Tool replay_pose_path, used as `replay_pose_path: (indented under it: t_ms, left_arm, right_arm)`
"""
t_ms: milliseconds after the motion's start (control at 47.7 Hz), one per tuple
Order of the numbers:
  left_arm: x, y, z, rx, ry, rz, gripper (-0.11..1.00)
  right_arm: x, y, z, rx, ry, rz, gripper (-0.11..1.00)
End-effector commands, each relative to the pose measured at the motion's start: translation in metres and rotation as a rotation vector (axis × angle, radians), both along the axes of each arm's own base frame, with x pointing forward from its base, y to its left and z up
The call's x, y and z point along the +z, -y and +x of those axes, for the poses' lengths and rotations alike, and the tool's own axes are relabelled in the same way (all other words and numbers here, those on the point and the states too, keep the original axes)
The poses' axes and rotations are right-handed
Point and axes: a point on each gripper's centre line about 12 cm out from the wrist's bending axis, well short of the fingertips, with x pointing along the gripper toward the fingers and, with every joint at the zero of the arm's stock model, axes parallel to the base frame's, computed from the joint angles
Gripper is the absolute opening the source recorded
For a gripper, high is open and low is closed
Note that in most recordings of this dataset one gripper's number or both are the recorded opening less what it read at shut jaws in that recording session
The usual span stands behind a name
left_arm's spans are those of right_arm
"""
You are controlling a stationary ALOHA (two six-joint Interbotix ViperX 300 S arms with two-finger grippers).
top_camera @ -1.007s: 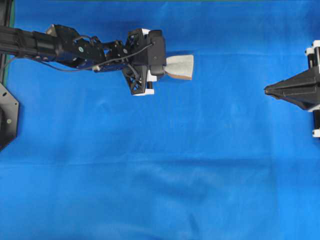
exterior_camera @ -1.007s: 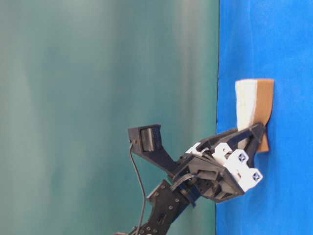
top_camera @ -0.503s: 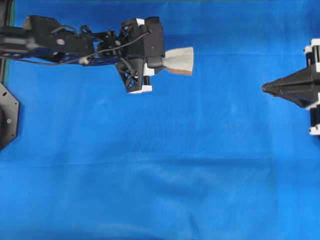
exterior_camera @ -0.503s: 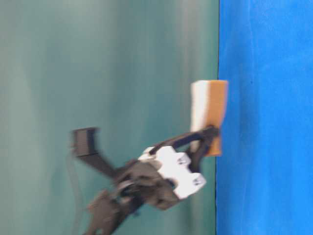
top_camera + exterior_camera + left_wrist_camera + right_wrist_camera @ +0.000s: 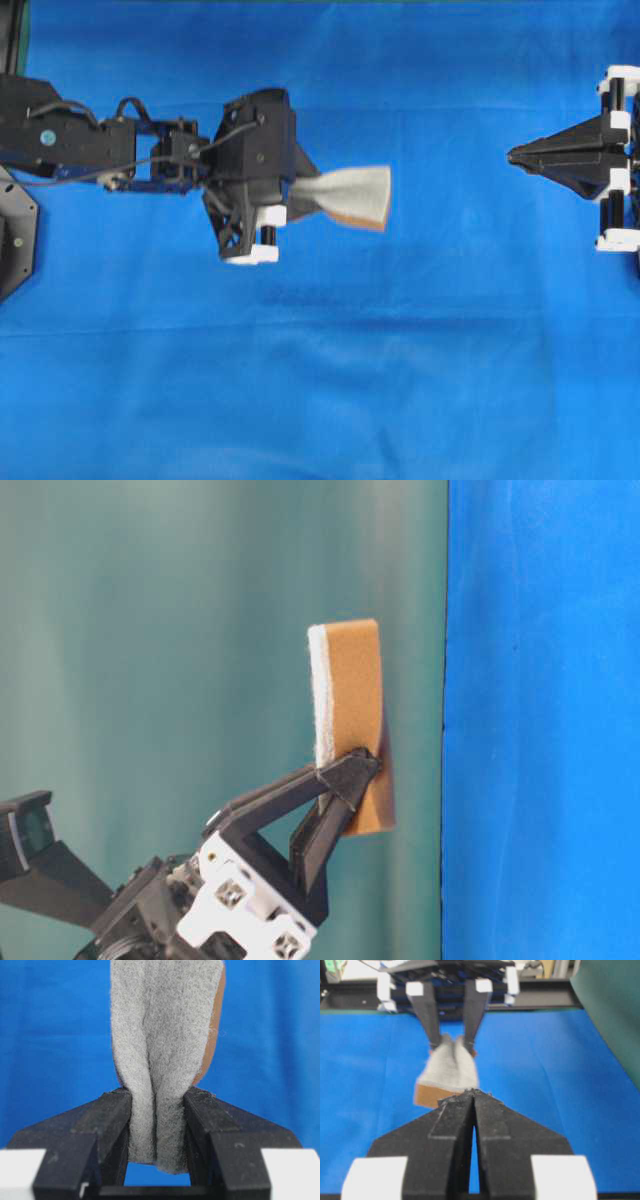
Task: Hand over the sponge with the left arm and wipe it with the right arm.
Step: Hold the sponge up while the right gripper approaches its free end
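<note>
Above blue cloth [image 5: 320, 380], the left gripper [image 5: 300, 195], clamped on the sponge [image 5: 352, 194], has lifted it toward the pinched-together right gripper [image 5: 515, 156].

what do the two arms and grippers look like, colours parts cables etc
Both are black. The left arm has thin dark cables looping along it and a round pale sticker; the left gripper has pointed black fingers on white brackets. The right gripper tapers to a point, also with white brackets.

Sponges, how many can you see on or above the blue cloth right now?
1. The sponge is squeezed between the left gripper's fingers, held off the blue cloth and pointing toward the shut right gripper. No other shows; the arms could hide one.
</note>
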Motion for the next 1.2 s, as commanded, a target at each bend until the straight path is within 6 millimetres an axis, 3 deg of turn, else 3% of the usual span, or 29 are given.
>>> replay_pose_path:
  t_ms: [0, 315, 608, 650, 797, 881, 1175]
  left_arm:
    - [0.012, 0.002, -0.001, 0.002, 0.033, -0.013, 0.24]
    - [0.011, 0.002, -0.002, 0.001, 0.023, -0.011, 0.24]
    - [0.011, 0.002, -0.001, 0.0, 0.025, -0.01, 0.24]
    - [0.011, 0.002, -0.001, -0.001, 0.025, -0.008, 0.24]
    - [0.011, 0.002, -0.002, -0.001, 0.023, -0.008, 0.24]
    - [0.011, 0.002, -0.001, -0.001, 0.023, -0.008, 0.24]
    - [0.011, 0.002, -0.001, -0.002, 0.023, -0.007, 0.24]
  right_arm:
    - [0.006, 0.001, 0.003, -0.003, 0.011, -0.003, 0.0]
    - [0.012, 0.001, 0.01, -0.006, 0.019, 0.035, 0.0]
    - [0.018, -0.006, 0.041, 0.031, -0.016, 0.067, 0.01]
    - [0.018, -0.007, 0.046, 0.038, -0.024, 0.069, 0.08]
    - [0.02, -0.014, 0.065, 0.066, -0.047, 0.06, 0.54]
    - [0.017, -0.013, 0.075, 0.064, -0.065, 0.07, 0.7]
    - [-0.002, -0.01, 0.116, 0.047, -0.182, 0.109, 0.74]
